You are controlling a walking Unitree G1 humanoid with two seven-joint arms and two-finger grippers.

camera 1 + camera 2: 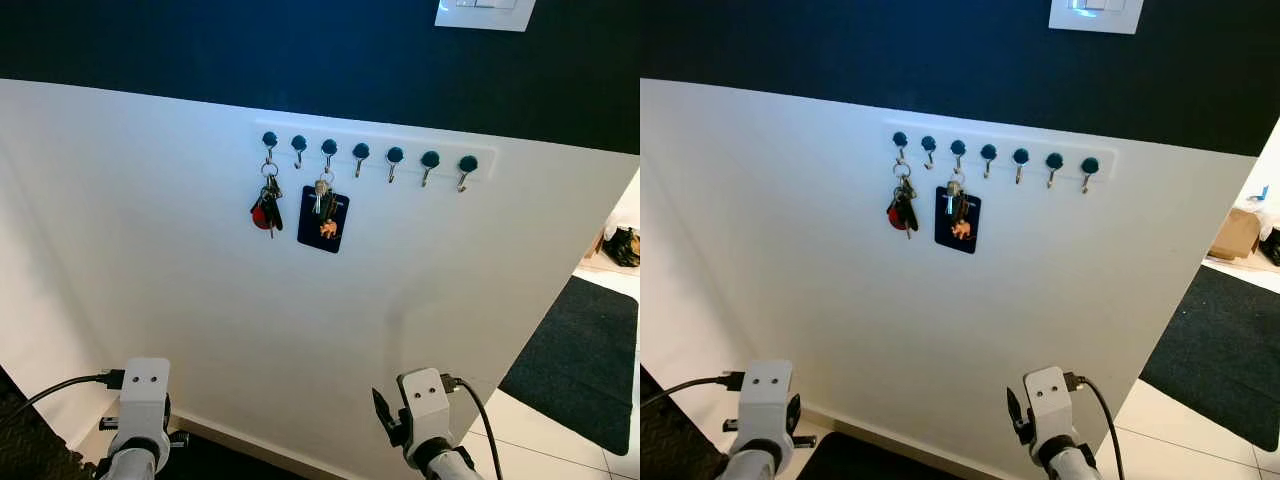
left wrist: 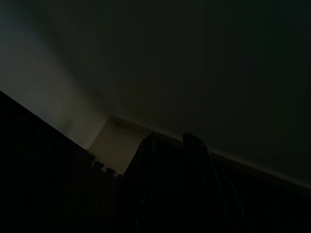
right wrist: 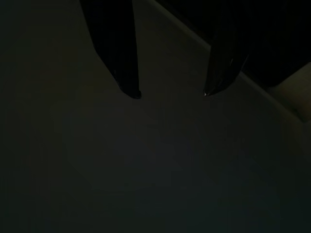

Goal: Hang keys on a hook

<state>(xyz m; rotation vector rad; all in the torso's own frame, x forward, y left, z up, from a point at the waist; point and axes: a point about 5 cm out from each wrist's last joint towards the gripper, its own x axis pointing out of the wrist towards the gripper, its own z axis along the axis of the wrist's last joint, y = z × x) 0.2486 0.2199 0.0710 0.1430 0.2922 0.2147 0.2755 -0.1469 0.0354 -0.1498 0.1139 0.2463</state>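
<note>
Both silver arms are hanging low at the bottom edge of the head views, the left arm [image 1: 140, 420] at lower left and the right arm [image 1: 425, 415] at lower centre-right, each trailing a black cable. Ahead, a white wall panel [image 1: 150, 250] is filling the middle of the frame, with a dark blue-black wall band [image 1: 200, 40] running across the top and a white light switch plate [image 1: 485, 12] cut off at the upper edge. A black floor mat [image 1: 585, 365] is lying at lower right.

A white rack of seven teal-knobbed hooks [image 1: 365, 155] is sitting upper centre. A key bunch with a red fob [image 1: 266, 207] is hanging from the first hook on the left, and a key bunch with a dark blue card tag [image 1: 323, 217] from the third, both well above and apart from the grippers.

In the very dark right wrist view, the right gripper [image 3: 170, 92] is showing its fingers spread wide with nothing between them. The left gripper [image 2: 172, 141] is too dim to tell how its fingers are standing.
</note>
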